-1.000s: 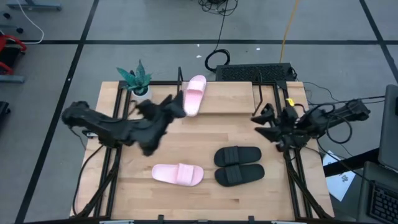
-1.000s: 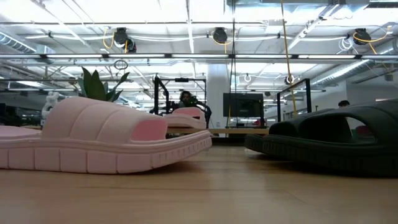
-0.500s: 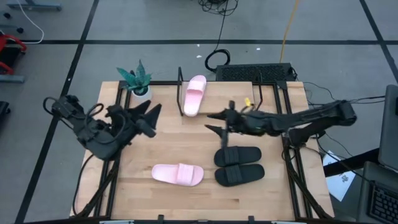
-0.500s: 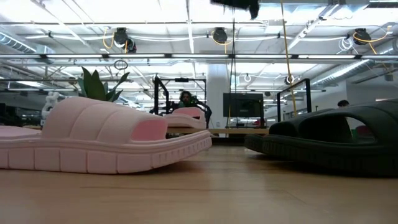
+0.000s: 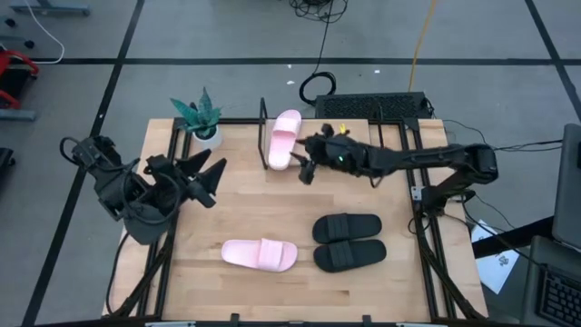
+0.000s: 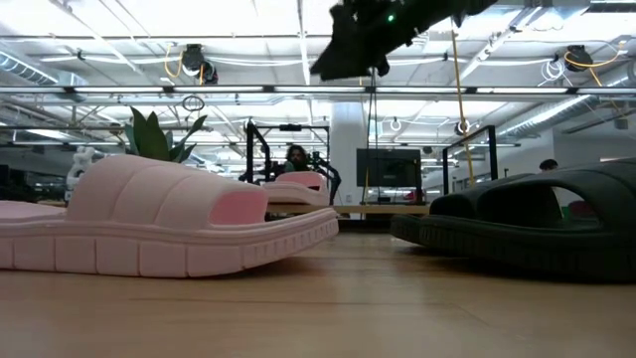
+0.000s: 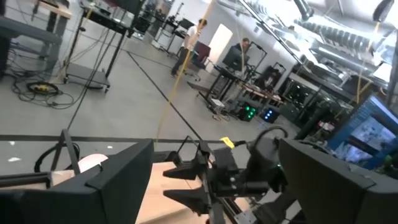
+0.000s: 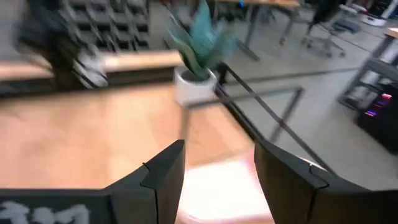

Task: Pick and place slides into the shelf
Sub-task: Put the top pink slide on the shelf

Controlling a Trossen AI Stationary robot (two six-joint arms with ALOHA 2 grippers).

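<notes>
Our right gripper [image 5: 305, 167], fingers apart and empty, hangs just beside the pink slide on the shelf [image 5: 283, 139] at the table's far edge, whose long axis runs near-to-far. The left gripper [image 5: 207, 175], also apart, waits near the left edge.

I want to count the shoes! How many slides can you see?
4. One pink slide lies on the shelf at the table's back, another pink slide lies near the front, and two black slides lie side by side beside it.
</notes>
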